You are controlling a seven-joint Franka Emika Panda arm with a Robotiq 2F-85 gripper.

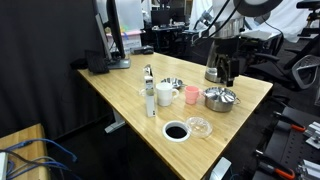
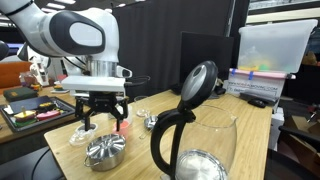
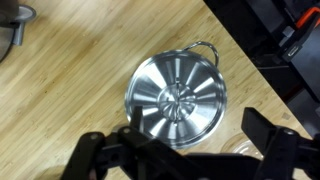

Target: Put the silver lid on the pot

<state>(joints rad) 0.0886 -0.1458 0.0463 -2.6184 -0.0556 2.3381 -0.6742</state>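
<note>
The silver lid (image 3: 178, 98) lies on the low silver pot, whose side handle (image 3: 205, 47) sticks out from under it. In both exterior views the lidded pot (image 1: 218, 98) (image 2: 104, 152) stands on the wooden table near its edge. My gripper (image 3: 185, 150) hangs straight above it, open and empty, with one finger to each side and clear of the lid. It also shows in both exterior views (image 1: 228, 72) (image 2: 101, 122), a short way above the pot.
A pink cup (image 1: 191, 95), a small silver dish (image 1: 172, 85), a white cup (image 1: 165, 96) and a bottle (image 1: 151, 95) stand beside the pot. A white ring with black centre (image 1: 176, 131) and a clear glass piece (image 1: 199, 126) (image 3: 240, 148) lie nearer the table edge. A dark jug (image 2: 190, 130) stands behind.
</note>
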